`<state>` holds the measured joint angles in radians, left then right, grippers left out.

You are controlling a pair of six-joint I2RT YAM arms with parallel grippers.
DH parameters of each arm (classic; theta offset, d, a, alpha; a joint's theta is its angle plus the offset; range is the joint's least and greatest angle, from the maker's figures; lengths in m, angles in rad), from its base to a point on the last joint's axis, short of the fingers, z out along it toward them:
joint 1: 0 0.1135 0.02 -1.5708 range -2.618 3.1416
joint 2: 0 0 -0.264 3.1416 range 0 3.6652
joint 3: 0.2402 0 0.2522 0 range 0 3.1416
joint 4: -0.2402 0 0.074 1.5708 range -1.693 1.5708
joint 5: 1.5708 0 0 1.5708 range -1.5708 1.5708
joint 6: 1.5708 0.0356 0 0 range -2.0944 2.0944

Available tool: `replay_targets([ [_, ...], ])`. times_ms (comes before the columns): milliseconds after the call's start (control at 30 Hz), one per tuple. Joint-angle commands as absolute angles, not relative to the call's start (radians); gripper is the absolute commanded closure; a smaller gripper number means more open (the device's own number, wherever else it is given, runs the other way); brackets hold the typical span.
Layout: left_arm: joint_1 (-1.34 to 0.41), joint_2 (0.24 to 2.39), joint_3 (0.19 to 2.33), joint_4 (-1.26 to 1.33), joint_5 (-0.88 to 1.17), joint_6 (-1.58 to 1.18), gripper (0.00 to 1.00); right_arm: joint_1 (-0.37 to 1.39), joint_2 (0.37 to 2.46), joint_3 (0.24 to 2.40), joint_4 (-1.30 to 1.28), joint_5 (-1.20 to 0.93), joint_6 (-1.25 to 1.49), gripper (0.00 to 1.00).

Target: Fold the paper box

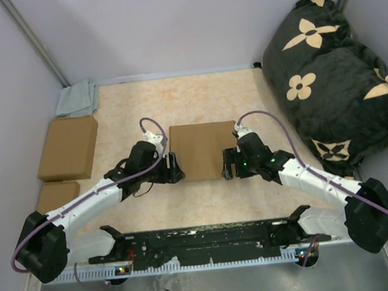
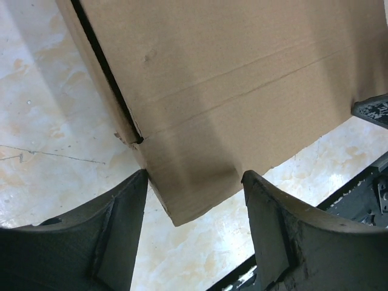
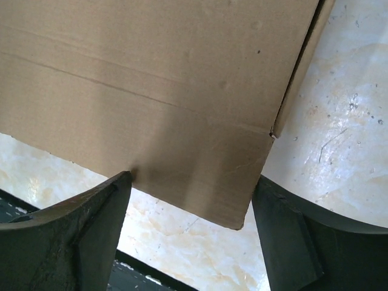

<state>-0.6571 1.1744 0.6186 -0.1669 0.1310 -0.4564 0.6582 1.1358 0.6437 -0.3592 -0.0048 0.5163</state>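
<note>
The left gripper (image 2: 194, 182) has its two dark fingers spread apart, and the near left corner of the paper box (image 1: 203, 149) dips into the gap between them; one fingertip (image 2: 138, 182) touches the cardboard edge and the other sits just beside it, though whether either presses on it cannot be told. The right gripper (image 3: 191, 182) mirrors this at the near right corner, its fingers likewise apart with the corner between them, one tip meeting the box's lower edge and the other close to the corner. In both wrist views faint creases run across the brown board, and a dark slit separates the broad face from a narrow side strip. Seen from above, the box lies flat in the middle of the beige marbled table (image 1: 196, 97), broad face up, with a gripper at each near corner. Well to the left, two smaller brown boxes (image 1: 68, 147) lie one behind the other beside the wall, with a grey-blue cloth (image 1: 77, 99) behind them. A black cushion (image 1: 338, 70) with pale flowers fills the far right corner
</note>
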Motion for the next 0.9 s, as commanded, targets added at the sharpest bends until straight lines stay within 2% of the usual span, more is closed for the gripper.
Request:
replay_targets([
  [0,-0.664,1.166,0.675,-0.208,0.147,-0.453,0.3,0.667,1.115,0.702,-0.372,0.006,0.509,0.21],
  [267,-0.664,1.234,0.692,-0.254,0.124,-0.44,0.29,0.667,1.144,0.702,-0.411,0.102,0.498,0.21],
  [533,-0.665,1.249,0.684,-0.254,0.116,-0.437,0.3,0.667,1.137,0.694,-0.413,0.105,0.499,0.21],
  [867,-0.664,1.232,0.68,-0.266,0.104,-0.44,0.32,0.667,1.125,0.684,-0.421,0.091,0.499,0.33],
])
